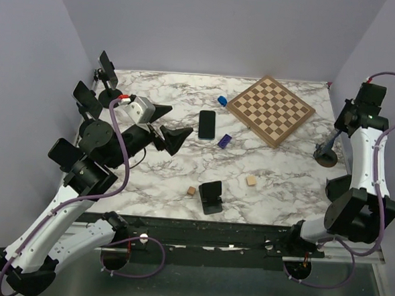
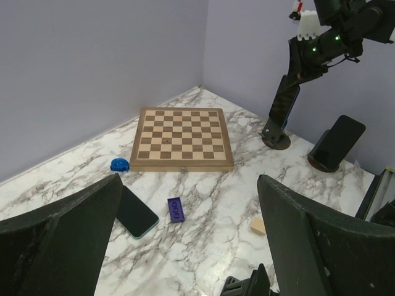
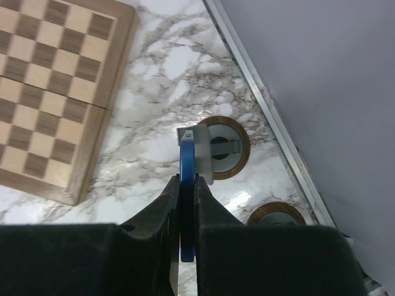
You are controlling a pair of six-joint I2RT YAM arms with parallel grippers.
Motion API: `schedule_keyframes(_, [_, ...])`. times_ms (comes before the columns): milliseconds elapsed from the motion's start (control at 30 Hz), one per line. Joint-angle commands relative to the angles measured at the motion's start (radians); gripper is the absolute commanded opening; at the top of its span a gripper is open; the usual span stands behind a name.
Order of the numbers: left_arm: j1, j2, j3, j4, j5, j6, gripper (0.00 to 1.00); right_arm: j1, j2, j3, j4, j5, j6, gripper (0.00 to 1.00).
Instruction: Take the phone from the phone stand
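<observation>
1. Right gripper (image 3: 187,183): fingers pinching the phone (image 3: 187,154), which stands edge-on against the phone stand (image 3: 223,148).
2. Chessboard (image 3: 55,92): ten o'clock of the phone, apart.
3. Second round base (image 3: 278,216): four o'clock, near.
4. Table edge (image 3: 271,105), wall (image 3: 321,74): three o'clock, close; open marble at nine.
5. Left gripper (image 1: 180,120): spread wide, well apart.

The left arm (image 1: 60,207) stretches up and forward from its base on the left; the left gripper (image 1: 174,123) points inward, its fingers (image 2: 62,240) spread wide, holding nothing; the right arm (image 1: 366,158) stands folded on the far right, wrist bent downward; the right gripper (image 3: 187,185) has its fingers (image 3: 154,216) pinched tight on the edge-on phone (image 3: 187,157).
</observation>
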Motion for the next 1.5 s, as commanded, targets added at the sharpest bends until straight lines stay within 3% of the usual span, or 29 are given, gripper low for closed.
schedule_keyframes(0, [-0.011, 0.015, -0.017, 0.009, -0.030, 0.014, 0.99, 0.070, -0.099, 0.040, -0.014, 0.045, 0.082, 0.01])
schedule_keyframes(200, [-0.027, 0.040, -0.026, 0.018, -0.022, 0.012, 0.99, 0.139, -0.142, -0.006, -0.024, -0.120, 0.135, 0.01])
schedule_keyframes(333, [-0.030, 0.083, -0.023, 0.025, 0.026, 0.005, 0.99, 0.206, -0.156, -0.032, -0.012, -0.365, 0.170, 0.01])
schedule_keyframes(600, [-0.030, 0.218, 0.020, 0.001, 0.150, -0.025, 0.99, 0.466, -0.113, -0.065, 0.091, -0.709, 0.320, 0.01])
schedule_keyframes(800, [-0.039, 0.248, -0.019, 0.033, 0.094, 0.061, 0.99, 0.702, -0.070, -0.073, 0.195, -0.765, 0.448, 0.01])
schedule_keyframes(967, [-0.054, 0.211, -0.138, 0.125, 0.071, 0.255, 0.99, 0.867, -0.015, -0.062, 0.230, -0.711, 0.447, 0.01])
schedule_keyframes(1467, [-0.055, 0.304, -0.063, 0.001, 0.176, 0.267, 0.99, 0.933, -0.117, -0.090, 0.317, -0.622, 0.499, 0.01])
